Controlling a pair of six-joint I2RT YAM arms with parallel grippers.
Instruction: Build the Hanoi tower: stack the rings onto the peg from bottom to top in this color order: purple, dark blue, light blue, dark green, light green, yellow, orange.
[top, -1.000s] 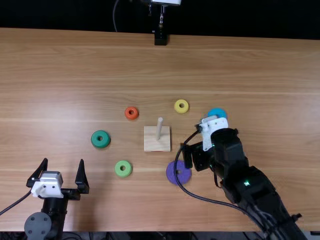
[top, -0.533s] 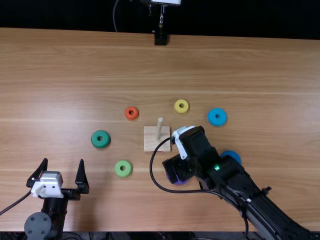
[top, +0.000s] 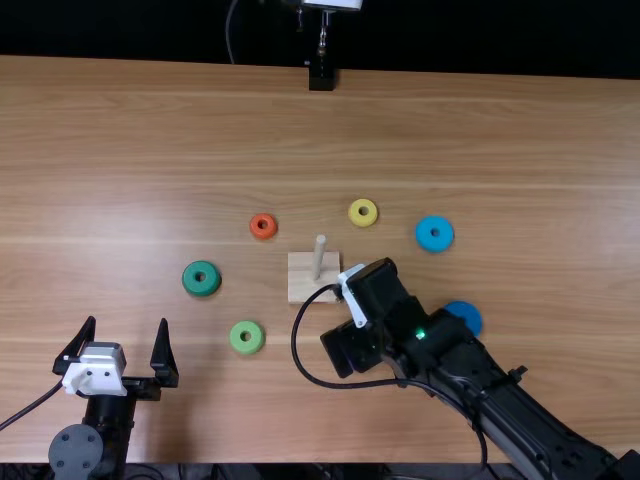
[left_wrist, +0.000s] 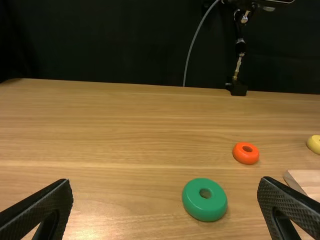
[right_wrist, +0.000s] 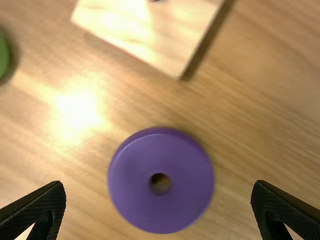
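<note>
Top view: a Hanoi tower set, its 7 rings lying apart on the light brown wooden table (top: 120, 150), described from left to right. At the near left, the left gripper (top: 127, 324) points toward the far side, its 2 flat black fingers spread widely and holding nothing. Farther off and to its right lies the dark green round ring (top: 190, 282); the smaller light green round ring (top: 236, 340) is nearer and to the right of it. The small orange ring (top: 255, 228) lies farther out, to the far left of the square, pale wooden base (top: 300, 285). On this base stands the pale, cylindrical wooden peg (top: 318, 262).

The right gripper (top: 352, 350) is positioned just beyond the base's near right corner, pointing down at the table. In the right wrist view, its 2 fingers are wide open and grip nothing; the broad purple ring (right_wrist: 160, 210) lies flat on the table, centred between them in that view and apart from the base. The small yellow ring (top: 355, 214) lies beyond and slightly to the right of the base. Well to the right is the light blue round ring (top: 425, 236); the dark blue ring (top: 463, 314), nearer and slightly farther right, is partly covered by the black right arm (top: 500, 380).
</note>
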